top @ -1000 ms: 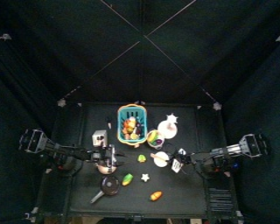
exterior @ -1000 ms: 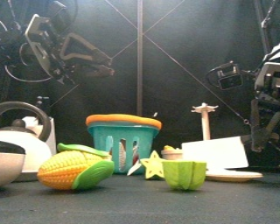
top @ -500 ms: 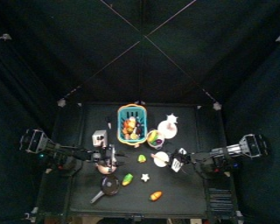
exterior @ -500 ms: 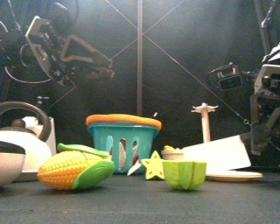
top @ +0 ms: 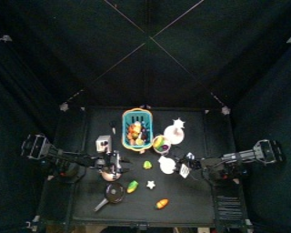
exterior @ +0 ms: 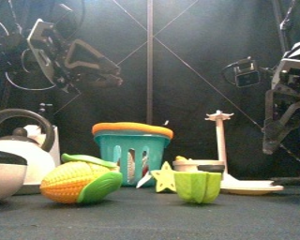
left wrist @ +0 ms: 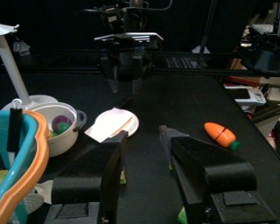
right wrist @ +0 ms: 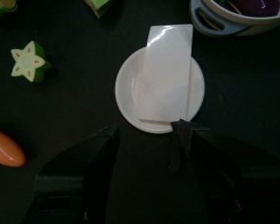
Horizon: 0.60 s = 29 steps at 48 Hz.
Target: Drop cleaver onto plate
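Right pincer: the right black two-jaw gripper (right wrist: 143,140) hangs directly above the plate; its jaws stand apart and hold nothing.
Left pincer: the left black two-jaw gripper (left wrist: 143,162) rests on the far side of the table from the right one, jaws apart and empty.
Cleaver: the flat white toy cleaver with a broad rectangular blade (right wrist: 168,72) lies blade-flat on the small round white plate (right wrist: 129,87). It is apart from the jaws, just ahead of and below their tips. Its handle end appears to run under the right-hand jaw in the right wrist view and cannot be made out.
Release state: judged from the wrist view, the cleaver is already out of the grip and resting on the plate; no contact between jaws and blade is visible.
Handling: the cleaver looks like thin rigid plastic, likely light, stiff and smooth. It may skid on the glossy plate if nudged.
Hold point: should a re-grip be needed, the handle or the blade's long edges offer the narrowest span; lying flat, the blade gives little to pinch from above.
Neighbours: a pale green star-shaped toy (right wrist: 29,61) and an orange toy carrot (right wrist: 7,147) lie beside the plate, clear of the gripper.
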Motion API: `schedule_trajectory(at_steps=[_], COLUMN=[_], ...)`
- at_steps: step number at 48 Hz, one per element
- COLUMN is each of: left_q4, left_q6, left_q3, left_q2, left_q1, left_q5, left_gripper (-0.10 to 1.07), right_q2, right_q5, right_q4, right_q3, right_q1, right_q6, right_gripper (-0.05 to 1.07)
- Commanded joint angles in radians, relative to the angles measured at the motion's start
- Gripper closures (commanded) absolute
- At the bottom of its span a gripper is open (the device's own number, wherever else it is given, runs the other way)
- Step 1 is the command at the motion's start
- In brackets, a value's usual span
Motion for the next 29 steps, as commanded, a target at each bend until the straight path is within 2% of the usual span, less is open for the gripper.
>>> schedule_trajectory(at_steps=[1, 8, 17, 29], left_q4=[0.0, 0.0, 0.0, -0.003], left_q6=[0.0, 0.0, -0.002, -0.005], left_q3=[-0.012, -0.011, -0.006, 0.0], left_q2=[-0.003, -0.003, -0.003, -0.003], left_q1=[0.002, 0.005, 0.008, 0.008], left_q5=[-0.011, -0.009, -0.011, -0.009], left_gripper=[0.21, 0.21, 0.21, 0.21], right_q2=[-0.003, 0.034, 0.135, 0.268], right_q5=[-0.006, -0.037, -0.046, -0.054], right_q4=[-0.02, -0.087, -0.233, -0.328], right_q3=[-0.014, -0.064, -0.16, -0.261], right_q1=[-0.006, -0.002, 0.018, 0.02], right_q6=[0.003, 0.002, 0.003, 0.002], right_gripper=[0.14, 0.15, 0.15, 0.15])
